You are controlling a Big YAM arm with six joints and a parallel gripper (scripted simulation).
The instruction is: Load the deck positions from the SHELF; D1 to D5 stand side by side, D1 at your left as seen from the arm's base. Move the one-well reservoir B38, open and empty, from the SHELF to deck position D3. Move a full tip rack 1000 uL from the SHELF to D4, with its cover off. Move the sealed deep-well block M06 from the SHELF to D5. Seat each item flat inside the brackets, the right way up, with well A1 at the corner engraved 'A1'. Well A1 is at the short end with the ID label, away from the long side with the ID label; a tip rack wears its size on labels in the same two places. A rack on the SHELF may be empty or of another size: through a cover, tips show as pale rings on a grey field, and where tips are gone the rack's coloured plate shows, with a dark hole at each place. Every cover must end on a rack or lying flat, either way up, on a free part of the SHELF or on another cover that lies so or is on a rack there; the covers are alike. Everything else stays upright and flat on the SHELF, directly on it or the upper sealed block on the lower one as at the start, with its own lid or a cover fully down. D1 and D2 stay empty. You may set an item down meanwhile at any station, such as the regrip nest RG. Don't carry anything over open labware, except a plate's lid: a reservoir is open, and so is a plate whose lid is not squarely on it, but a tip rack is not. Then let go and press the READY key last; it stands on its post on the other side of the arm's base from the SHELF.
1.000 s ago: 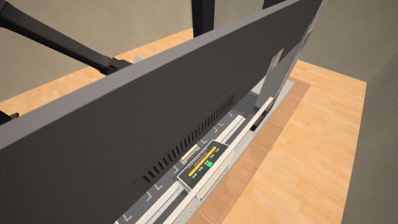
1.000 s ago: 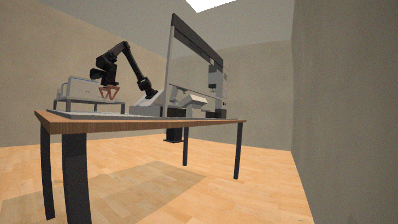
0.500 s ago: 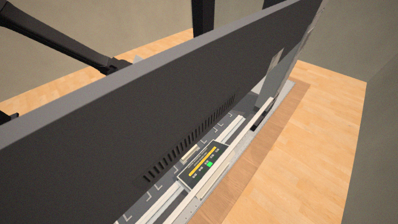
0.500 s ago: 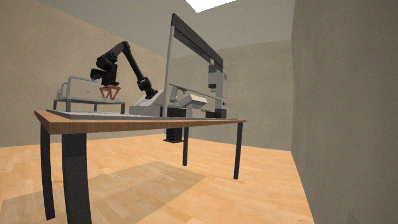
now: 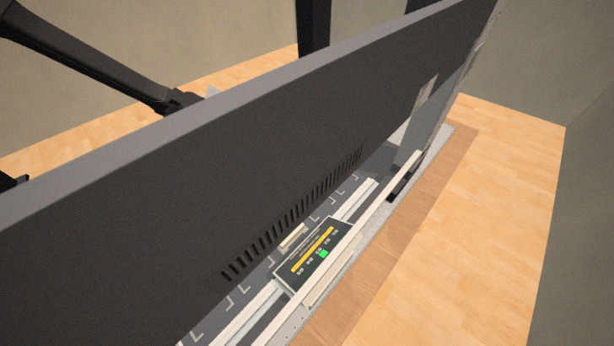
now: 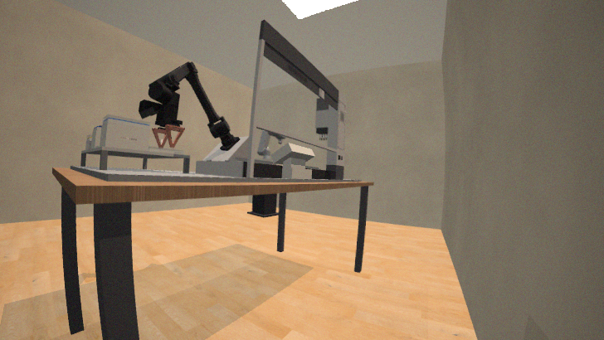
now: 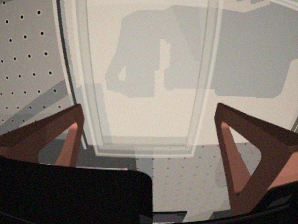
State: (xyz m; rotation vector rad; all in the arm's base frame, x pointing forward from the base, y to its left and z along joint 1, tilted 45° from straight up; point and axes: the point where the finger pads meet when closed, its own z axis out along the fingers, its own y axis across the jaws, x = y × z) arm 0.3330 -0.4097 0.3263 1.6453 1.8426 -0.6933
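Observation:
My gripper point(image 6: 168, 137) hangs fingers-down just above the raised SHELF point(image 6: 135, 153) at the table's left end. In the wrist view its two red-brown fingers stand wide open with nothing between them. Right below them lies a pale rectangular item point(image 7: 149, 76) with a thin raised rim and a flat, plain inside that carries the gripper's shadow. I see no label on it. A pale boxy stack point(image 6: 125, 133) stands on the SHELF just left of the gripper. The deck's white corner brackets point(image 5: 257, 274) show under the gantry, and the positions I can see there are bare.
A large dark gantry panel point(image 5: 214, 171) blocks most of the top view. A status panel point(image 5: 313, 253) with a yellow bar and green square lies by the deck. A grey dotted surface point(image 7: 29, 63) lies left of the pale item. The arm point(image 6: 202, 101) arches over from its base.

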